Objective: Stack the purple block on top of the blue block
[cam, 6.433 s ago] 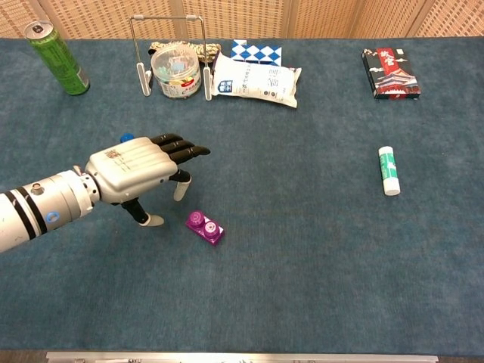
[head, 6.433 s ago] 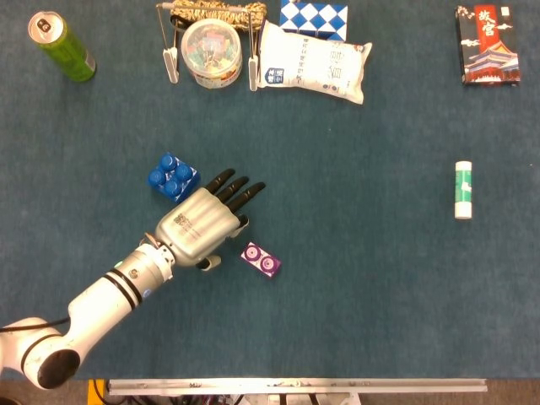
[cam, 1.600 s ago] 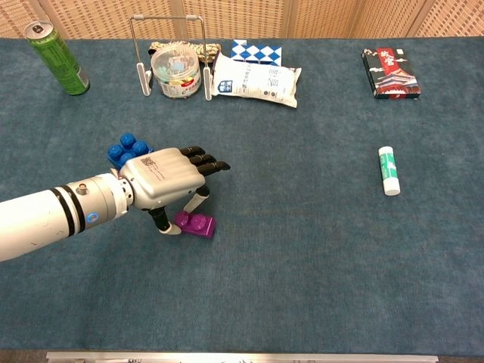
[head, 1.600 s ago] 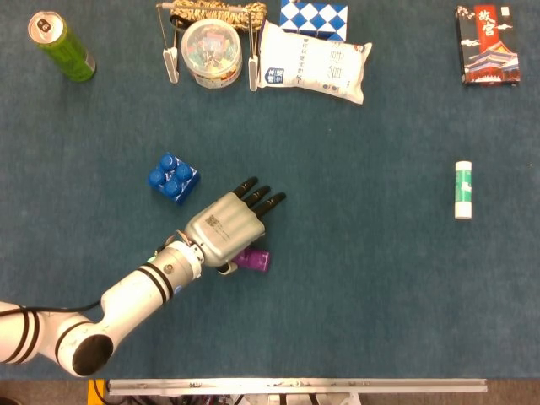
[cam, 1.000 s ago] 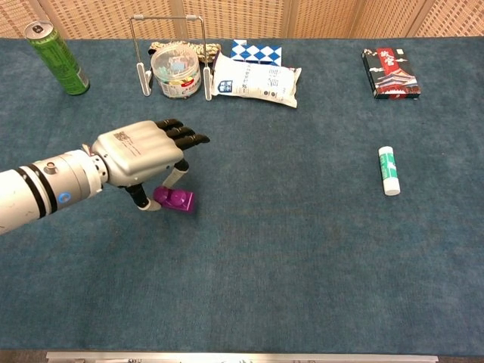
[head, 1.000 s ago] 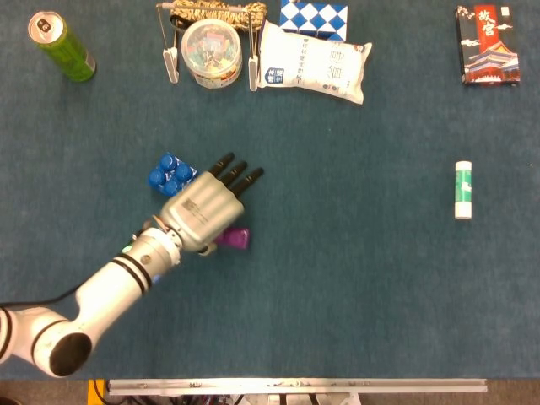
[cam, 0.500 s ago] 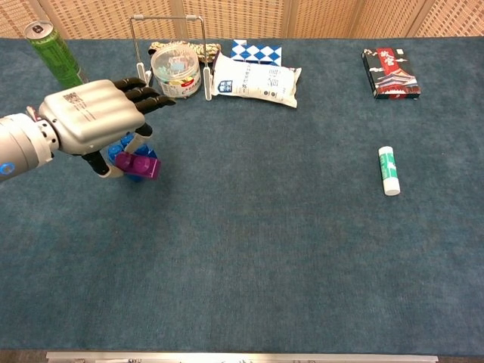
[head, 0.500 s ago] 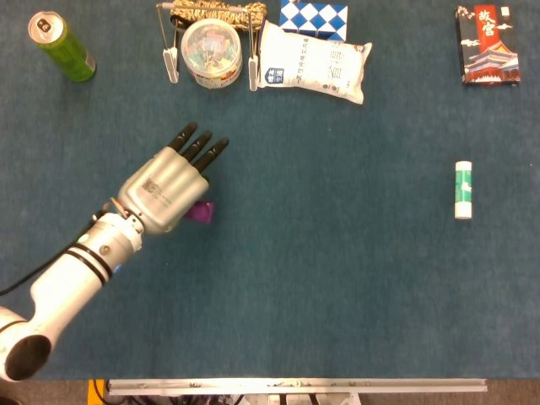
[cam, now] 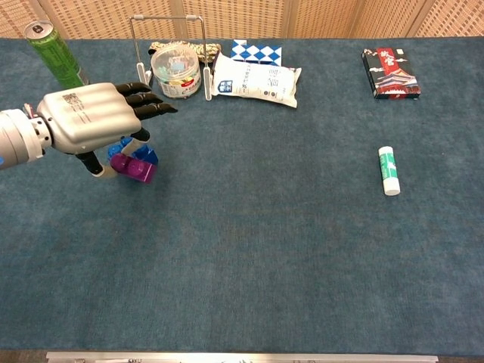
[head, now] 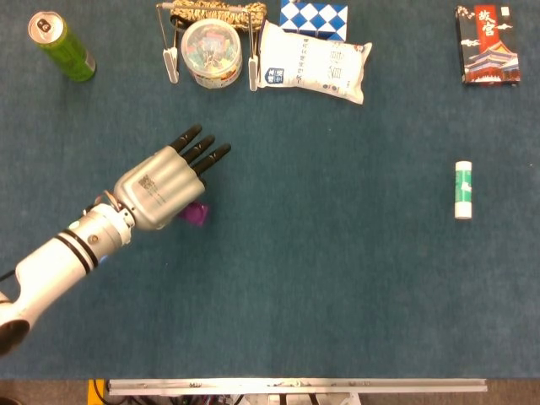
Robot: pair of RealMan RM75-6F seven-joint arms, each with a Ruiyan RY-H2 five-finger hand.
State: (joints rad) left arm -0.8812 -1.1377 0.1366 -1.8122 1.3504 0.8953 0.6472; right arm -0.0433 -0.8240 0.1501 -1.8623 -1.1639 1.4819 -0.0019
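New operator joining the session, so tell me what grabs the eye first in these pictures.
The silver left hand stands out at the table's left, holding the purple block just above the blue block, which it largely hides. Along the far edge sit a green can and a white pouch, and a glue stick lies alone at right.

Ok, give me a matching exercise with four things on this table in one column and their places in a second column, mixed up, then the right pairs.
Things:
1. purple block
2. green can
3. glue stick
4. dark printed box

Places:
A. far right corner of the table
B. lying alone on the right side, nearer than the box
C. pinched by the left hand
D. far left corner of the table

Pairs: 1-C, 2-D, 3-B, 4-A
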